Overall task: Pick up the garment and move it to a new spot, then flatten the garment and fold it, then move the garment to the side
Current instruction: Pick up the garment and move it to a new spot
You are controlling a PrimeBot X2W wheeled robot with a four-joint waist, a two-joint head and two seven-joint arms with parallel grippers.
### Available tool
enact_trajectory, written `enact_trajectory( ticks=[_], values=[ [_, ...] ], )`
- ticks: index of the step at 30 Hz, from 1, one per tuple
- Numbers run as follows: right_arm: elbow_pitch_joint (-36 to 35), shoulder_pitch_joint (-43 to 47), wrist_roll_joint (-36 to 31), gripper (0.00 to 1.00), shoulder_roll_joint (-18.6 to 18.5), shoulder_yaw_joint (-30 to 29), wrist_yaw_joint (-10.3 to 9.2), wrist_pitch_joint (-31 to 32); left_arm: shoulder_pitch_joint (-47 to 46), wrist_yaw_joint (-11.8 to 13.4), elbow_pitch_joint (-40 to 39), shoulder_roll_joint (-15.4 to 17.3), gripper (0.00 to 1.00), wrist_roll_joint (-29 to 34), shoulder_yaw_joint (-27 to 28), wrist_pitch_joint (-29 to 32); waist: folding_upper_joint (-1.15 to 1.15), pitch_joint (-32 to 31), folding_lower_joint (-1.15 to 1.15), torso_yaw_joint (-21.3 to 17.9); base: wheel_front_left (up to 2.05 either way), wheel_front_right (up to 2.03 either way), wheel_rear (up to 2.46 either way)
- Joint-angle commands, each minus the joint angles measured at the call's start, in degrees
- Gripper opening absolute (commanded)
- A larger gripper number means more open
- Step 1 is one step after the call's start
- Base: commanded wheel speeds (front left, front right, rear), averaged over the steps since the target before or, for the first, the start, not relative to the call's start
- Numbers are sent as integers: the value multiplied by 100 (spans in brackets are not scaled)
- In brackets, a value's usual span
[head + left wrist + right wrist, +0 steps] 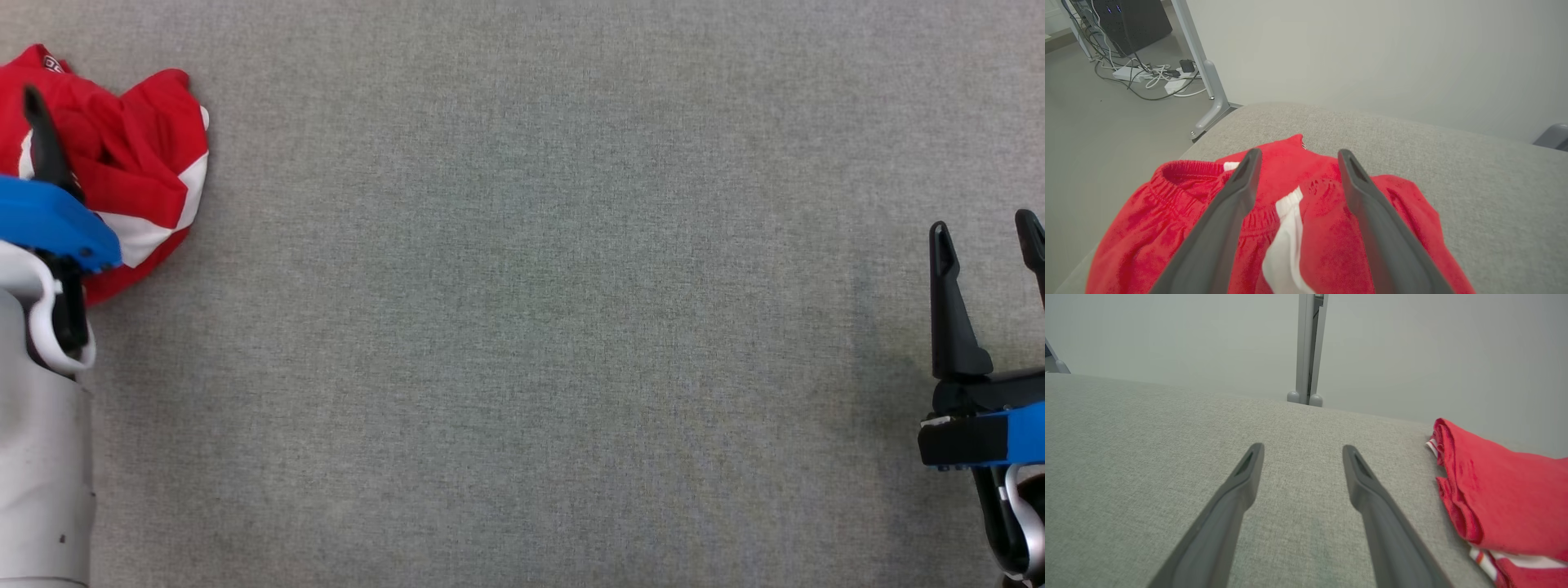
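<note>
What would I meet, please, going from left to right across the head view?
red garment → bare stretch of grey table → right gripper, its fingers apart over the table

Left pincer [1298, 155] spread, over crumpled red garment [1327, 237]

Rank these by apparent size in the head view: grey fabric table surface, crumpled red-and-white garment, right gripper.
1. Grey fabric table surface.
2. Crumpled red-and-white garment and right gripper: look alike, both cropped by the frame; unranked.
</note>
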Motion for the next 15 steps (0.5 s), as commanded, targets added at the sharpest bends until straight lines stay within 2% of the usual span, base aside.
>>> enact_trajectory(
  ticks=[1,10,13,14,15],
  values=[
    [-19,-100,10,100,-32,-12,1,-30,-56,-58,183,-49,100,-52,-37,18,0,32,-1,0,0,0,0],
    [22,-247,-1,100,-98,92,1,-13,-20,-210,1476,-285,100,-297,-93,580,0,99,-1,-69,0,0,0],
    [41,-240,-5,100,-94,124,1,-19,-42,-222,1685,-292,100,-289,-137,629,0,78,-1,-94,0,0,0],
    [59,-246,-6,100,-88,142,1,-24,-50,-228,1768,-285,45,-298,-144,628,0,58,-1,-113,0,0,0],
    [73,-252,-2,100,-84,148,1,-33,-66,-233,1841,-269,5,-303,-147,604,0,36,-1,-129,0,0,0]
  ],
)
